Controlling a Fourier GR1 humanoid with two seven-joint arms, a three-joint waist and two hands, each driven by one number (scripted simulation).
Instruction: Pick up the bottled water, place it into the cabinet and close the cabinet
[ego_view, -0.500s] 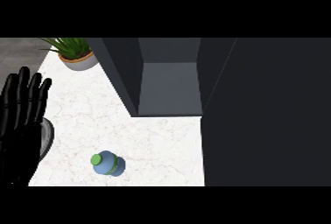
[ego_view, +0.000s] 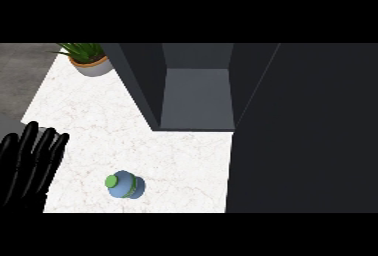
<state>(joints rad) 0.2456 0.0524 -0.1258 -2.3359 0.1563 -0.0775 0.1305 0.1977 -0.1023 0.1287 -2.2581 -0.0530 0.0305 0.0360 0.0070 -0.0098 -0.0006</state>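
1. Fingers (ego_view: 44, 150) of the left hand (ego_view: 28, 172): straight, slightly spread, pointing up the view and holding nothing; the hand shows at the view's left edge, over the counter's left border.
2. Bottled water (ego_view: 124, 185): blue body with a green cap, standing on the counter near its front edge, apart from the hand and to its right.
3. Counter (ego_view: 111, 120): white marbled top.
4. Cabinet (ego_view: 198, 97): dark grey, open, its inner shelf visible; it stands well behind and to the right of the bottle. A large dark panel (ego_view: 303, 130) fills the view's right side.
5. Potted plant (ego_view: 90, 60): green leaves in a pale pot, at the far left corner.
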